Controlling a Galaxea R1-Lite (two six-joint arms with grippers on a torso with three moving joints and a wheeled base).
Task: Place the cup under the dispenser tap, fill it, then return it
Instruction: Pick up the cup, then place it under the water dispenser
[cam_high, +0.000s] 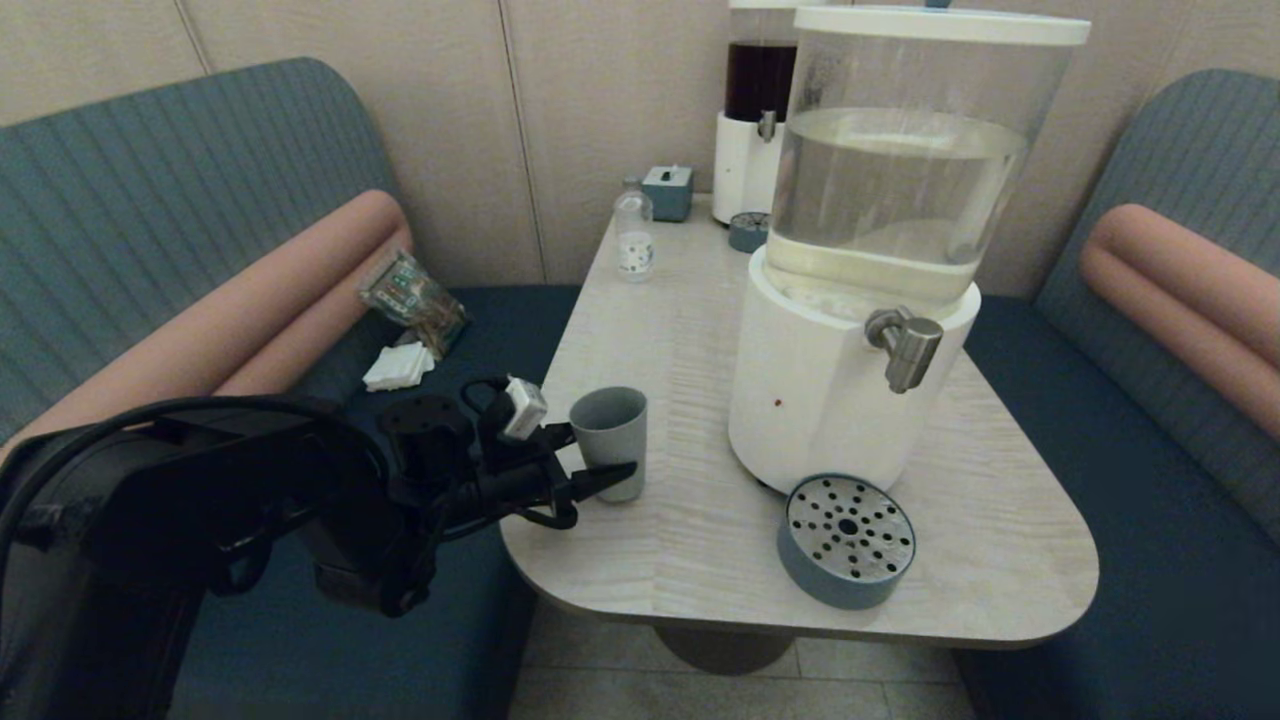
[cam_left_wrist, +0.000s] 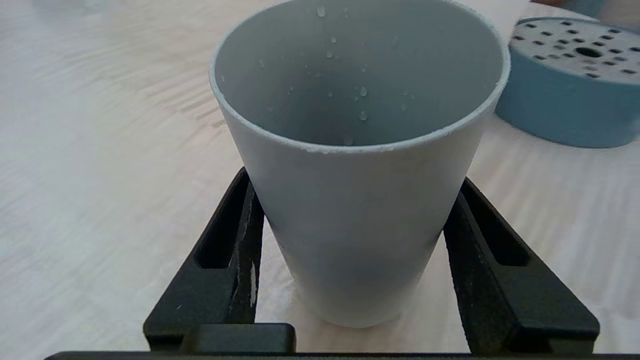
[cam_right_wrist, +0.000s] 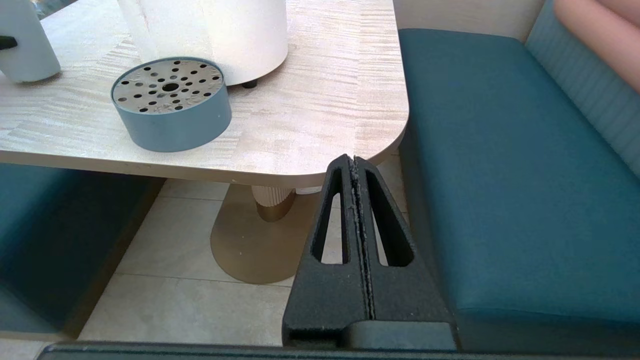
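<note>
On the left, the left gripper (cam_high: 600, 455) reaches in from the sofa side with its fingers (cam_left_wrist: 235, 250) spread on both sides of the cup (cam_high: 609, 441). In the left wrist view they flank the lower wall of the cup; if they already press it, I cannot tell. The cup stands upright on the table (cam_high: 660, 330) near its left edge, empty except for small drops inside, so filling seems not yet done. More to the right is the blue drip tray (cam_high: 846, 541), lying in front of the dispenser (cam_high: 850, 330), probably to catch spills. The tap (cam_high: 905, 347) hangs above and behind the tray, well apart from the cup. The right gripper (cam_right_wrist: 356, 170) waits off the table's corner, fingers pressed together, holding nothing.
</note>
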